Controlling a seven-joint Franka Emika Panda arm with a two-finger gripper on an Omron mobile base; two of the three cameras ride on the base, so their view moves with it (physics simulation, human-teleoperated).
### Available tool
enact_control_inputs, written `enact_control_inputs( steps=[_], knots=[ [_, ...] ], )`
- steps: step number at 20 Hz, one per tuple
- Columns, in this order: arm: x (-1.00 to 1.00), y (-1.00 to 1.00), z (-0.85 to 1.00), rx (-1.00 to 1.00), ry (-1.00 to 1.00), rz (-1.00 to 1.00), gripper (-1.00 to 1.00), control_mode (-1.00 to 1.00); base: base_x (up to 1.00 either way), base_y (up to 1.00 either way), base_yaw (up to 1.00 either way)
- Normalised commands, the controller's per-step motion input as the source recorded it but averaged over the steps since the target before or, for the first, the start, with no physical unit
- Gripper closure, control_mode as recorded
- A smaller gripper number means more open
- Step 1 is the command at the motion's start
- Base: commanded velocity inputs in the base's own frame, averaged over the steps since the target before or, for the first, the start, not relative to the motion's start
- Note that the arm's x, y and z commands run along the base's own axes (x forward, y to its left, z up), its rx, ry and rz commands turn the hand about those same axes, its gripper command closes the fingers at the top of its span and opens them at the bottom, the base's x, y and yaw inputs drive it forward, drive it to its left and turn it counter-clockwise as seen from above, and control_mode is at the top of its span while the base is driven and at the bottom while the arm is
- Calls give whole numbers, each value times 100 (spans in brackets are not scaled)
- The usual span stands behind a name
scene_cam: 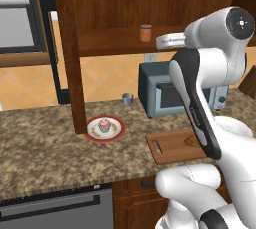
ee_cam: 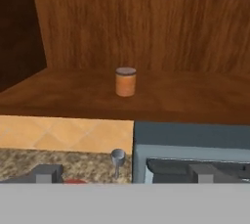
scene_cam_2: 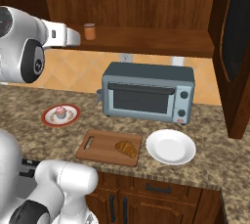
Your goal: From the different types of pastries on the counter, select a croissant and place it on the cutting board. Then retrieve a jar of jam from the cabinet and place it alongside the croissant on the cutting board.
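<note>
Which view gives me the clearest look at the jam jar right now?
The hand view: the jar of jam stands upright, centred and unobstructed on the cabinet shelf. Both base views show it smaller; in the right one the arm's end reaches close beside it.

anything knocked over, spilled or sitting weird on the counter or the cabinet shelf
Nothing stands out. The small golden-brown croissant lies flat on the reddish-brown wooden cutting board, the orange jar of jam with its brownish lid stands upright on the dark wooden cabinet shelf, and the pink-frosted cupcake sits upright on its red-rimmed plate.
</note>
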Motion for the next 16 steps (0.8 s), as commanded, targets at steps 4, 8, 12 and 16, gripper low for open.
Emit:
enact_control_inputs(
  steps=[4,8,12,16],
  knots=[
    [47,4,0,3,0,0,-100,-100,0,0,0],
    [45,1,0,0,0,0,-100,-100,0,0,0],
    [42,0,-7,0,0,0,-100,-100,0,0,0],
    [37,3,-12,0,0,0,-100,-100,0,0,0]
  ],
)
